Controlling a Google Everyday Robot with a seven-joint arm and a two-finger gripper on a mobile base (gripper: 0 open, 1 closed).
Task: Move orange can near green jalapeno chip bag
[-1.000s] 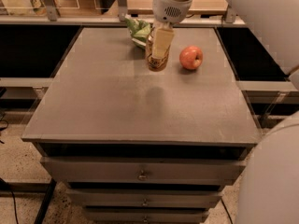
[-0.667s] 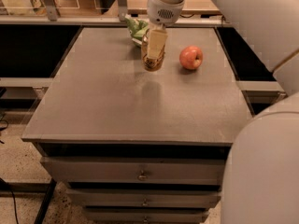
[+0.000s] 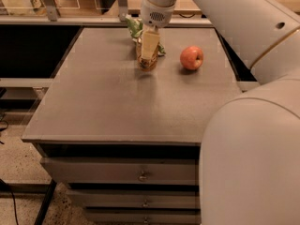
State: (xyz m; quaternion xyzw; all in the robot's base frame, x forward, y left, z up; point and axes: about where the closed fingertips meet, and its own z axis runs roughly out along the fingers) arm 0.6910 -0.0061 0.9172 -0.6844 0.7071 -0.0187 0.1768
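Observation:
The orange can [image 3: 148,64] is at the back middle of the grey table [image 3: 117,102], upright and slightly tilted, with its base just above or at the surface. My gripper [image 3: 148,54] comes down from above and is shut on the can, a pale finger [image 3: 149,43] covering its upper part. The green jalapeno chip bag [image 3: 134,28] lies right behind the can at the table's back edge. It is partly hidden by the gripper and can, with a green corner showing to the right of them.
A red-orange apple [image 3: 191,57] sits on the table to the right of the can. My white arm [image 3: 243,27] spans the upper right and fills the lower right of the view. Drawers [image 3: 140,172] are below the table front. A rail [image 3: 61,20] runs behind the table.
The gripper has carried the orange can a little to the left, closer to the green bag and farther from the apple. The apple and bag have not moved.

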